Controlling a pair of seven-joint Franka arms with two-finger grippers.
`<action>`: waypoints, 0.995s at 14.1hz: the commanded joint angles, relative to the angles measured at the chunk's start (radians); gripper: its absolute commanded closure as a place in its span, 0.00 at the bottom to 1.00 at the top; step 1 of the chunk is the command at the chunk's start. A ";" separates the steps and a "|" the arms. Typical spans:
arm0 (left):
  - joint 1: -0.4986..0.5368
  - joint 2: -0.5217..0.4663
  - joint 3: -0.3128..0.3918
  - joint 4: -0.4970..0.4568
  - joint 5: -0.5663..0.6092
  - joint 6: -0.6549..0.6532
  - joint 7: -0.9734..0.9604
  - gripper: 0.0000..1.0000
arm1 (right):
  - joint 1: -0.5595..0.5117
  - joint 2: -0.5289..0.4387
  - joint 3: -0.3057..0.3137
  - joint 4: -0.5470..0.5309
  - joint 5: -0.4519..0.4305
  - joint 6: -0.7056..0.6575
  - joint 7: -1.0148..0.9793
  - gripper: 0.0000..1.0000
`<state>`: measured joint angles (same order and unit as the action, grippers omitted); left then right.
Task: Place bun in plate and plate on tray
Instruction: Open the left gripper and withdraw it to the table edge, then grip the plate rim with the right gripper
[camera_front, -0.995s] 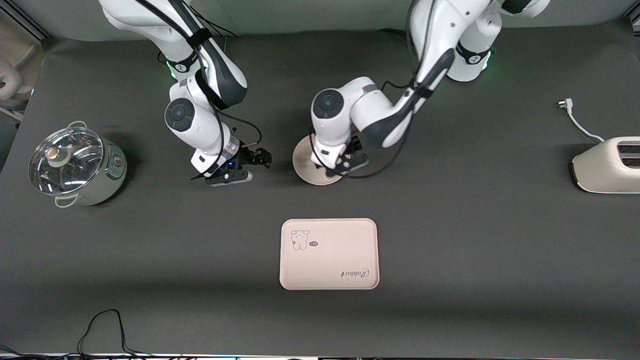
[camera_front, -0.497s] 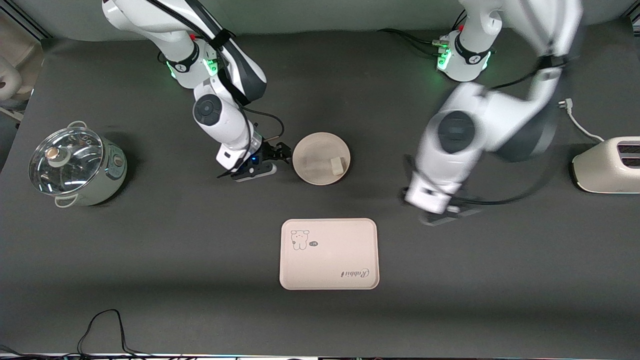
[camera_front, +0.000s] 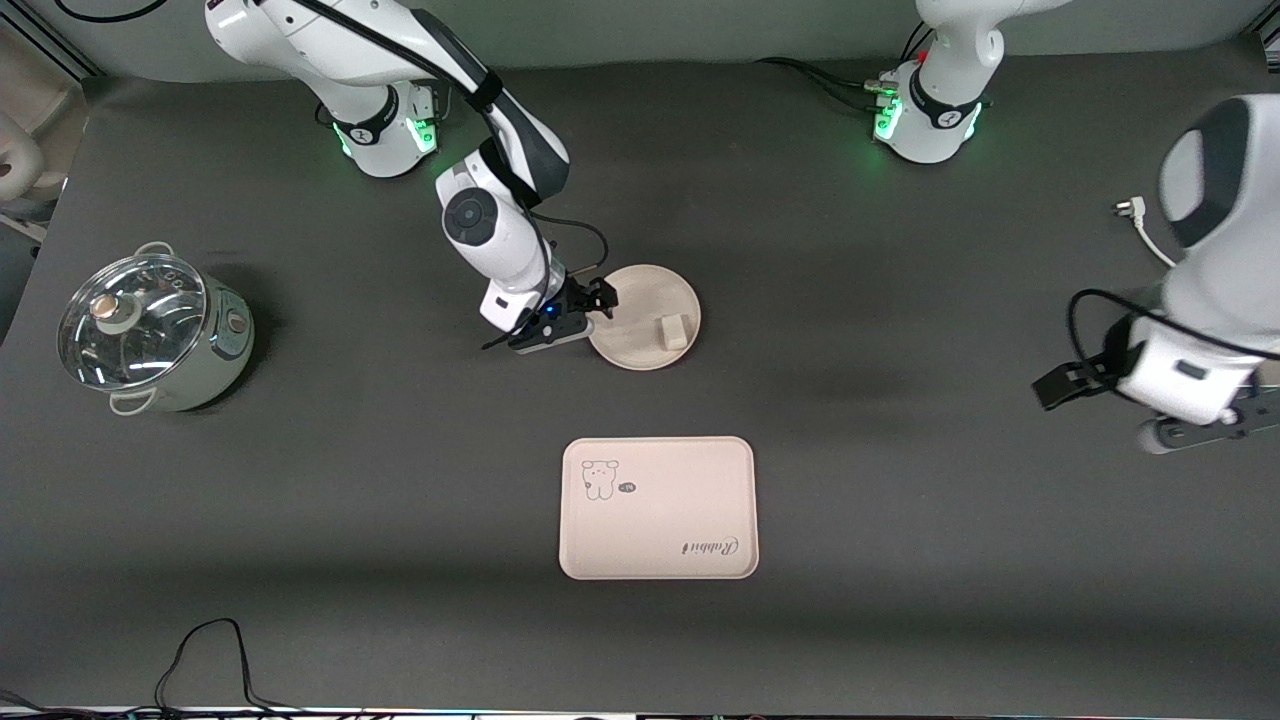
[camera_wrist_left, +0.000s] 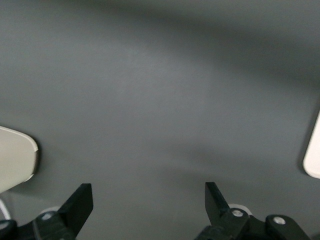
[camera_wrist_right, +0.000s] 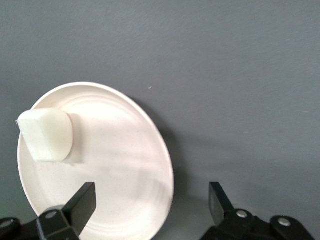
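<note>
The round cream plate (camera_front: 640, 300) lies on the table, farther from the front camera than the tray (camera_front: 657, 507). The off-white bun (camera_front: 672, 331) lies in the plate near its rim toward the left arm's end. My right gripper (camera_front: 603, 298) is open at the plate's rim toward the right arm's end. In the right wrist view its jaws (camera_wrist_right: 152, 200) straddle the rim of the plate (camera_wrist_right: 115, 165), and the bun (camera_wrist_right: 47, 135) lies apart from them. My left gripper (camera_front: 1055, 388) is open and empty over bare table near the toaster, as the left wrist view (camera_wrist_left: 148, 192) shows.
A pale green pot with a glass lid (camera_front: 150, 330) stands at the right arm's end. A cream toaster (camera_front: 1215, 330) with its cord and plug (camera_front: 1130, 210) stands at the left arm's end; it also shows in the left wrist view (camera_wrist_left: 15, 162). A black cable (camera_front: 210, 650) lies near the front edge.
The left arm left the bun in the plate and swung away toward its end of the table. The right gripper moved sideways up to the plate's rim.
</note>
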<state>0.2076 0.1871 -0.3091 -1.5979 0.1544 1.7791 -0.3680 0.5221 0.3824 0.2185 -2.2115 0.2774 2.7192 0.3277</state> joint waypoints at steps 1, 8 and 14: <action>-0.205 -0.102 0.217 -0.049 -0.030 -0.065 0.047 0.00 | 0.049 0.062 -0.011 0.012 0.006 0.086 0.047 0.00; -0.315 -0.204 0.355 -0.110 -0.121 -0.076 0.104 0.00 | 0.047 0.101 -0.038 0.010 -0.046 0.119 0.047 0.38; -0.212 -0.155 0.324 -0.045 -0.113 -0.084 0.307 0.00 | 0.046 0.122 -0.039 0.009 -0.046 0.139 0.047 0.89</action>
<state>0.0026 0.0130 0.0345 -1.6740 0.0436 1.7041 -0.0748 0.5587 0.4938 0.1873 -2.2115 0.2545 2.8406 0.3511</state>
